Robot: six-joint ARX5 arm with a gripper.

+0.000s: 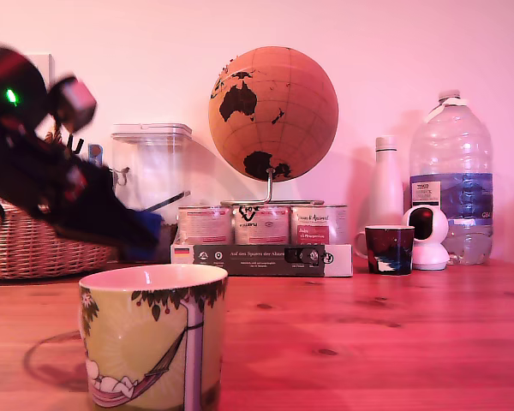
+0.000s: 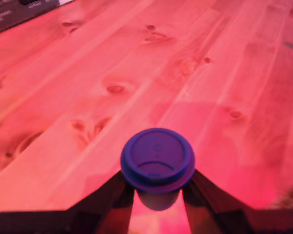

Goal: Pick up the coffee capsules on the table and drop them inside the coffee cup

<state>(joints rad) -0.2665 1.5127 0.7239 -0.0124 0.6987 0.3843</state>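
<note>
In the wrist view a coffee capsule [image 2: 157, 158] with a round blue top and a pale tapered body sits between my dark fingers [image 2: 119, 197], held above bare wooden table [image 2: 210, 83]. My gripper [image 2: 157, 190] is shut on it. In the exterior view the arm is motion-blurred at the exterior view's left, and the gripper [image 1: 142, 233] tip, showing blue, hangs above and behind the coffee cup [image 1: 154, 338]. That cup is a large yellow-green mug with a hammock cartoon, standing at the front, cut off by the frame's lower edge. Its inside is hidden.
A wicker basket [image 1: 34, 248] stands at the exterior view's left behind the arm. Along the back are a clear container [image 1: 152, 167], a globe [image 1: 274, 111] over tins [image 1: 261, 224] and a dark box [image 1: 257, 259], a small dark cup [image 1: 388, 248], a white camera [image 1: 428, 235], a white bottle [image 1: 385, 184] and a water bottle [image 1: 451, 180].
</note>
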